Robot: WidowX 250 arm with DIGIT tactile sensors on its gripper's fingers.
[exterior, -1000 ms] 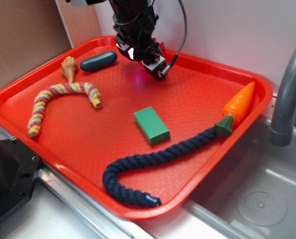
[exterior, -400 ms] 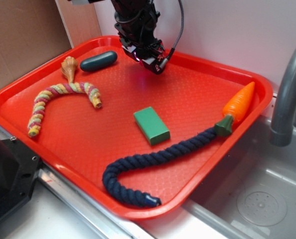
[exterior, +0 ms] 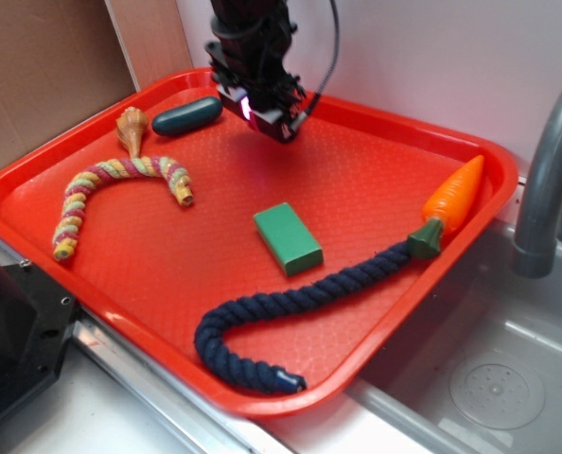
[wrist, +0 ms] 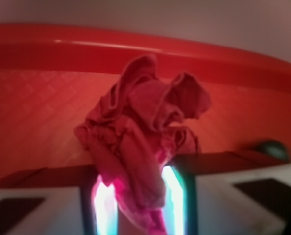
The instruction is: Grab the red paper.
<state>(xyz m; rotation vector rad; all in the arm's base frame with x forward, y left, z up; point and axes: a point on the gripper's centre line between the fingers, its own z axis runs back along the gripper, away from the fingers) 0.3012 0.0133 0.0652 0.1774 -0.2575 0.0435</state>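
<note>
The gripper (exterior: 265, 112) hangs over the far part of the red tray (exterior: 376, 199), close to its back rim. From the wrist camera, the fingers (wrist: 174, 196) are clamped on the red paper (wrist: 145, 142): the crumpled, wrinkly wad sits pinched between the two glowing pads, its bulk bulging out past the fingertips, with the tray floor and back rim behind it. From the side view the paper itself is hidden by the gripper body, so I cannot pick it out there.

Just beside the fingers, toward the tray's far left corner, lies a dark teal oblong (exterior: 187, 115). Further off on that side are a small tan cone (exterior: 131, 129) and a striped rope (exterior: 120, 189). Nearer the front of the tray from the fingers sits the green block (exterior: 288, 238). Well apart, to the other side, are a toy carrot (exterior: 451, 203) and its navy rope (exterior: 290, 317).
</note>
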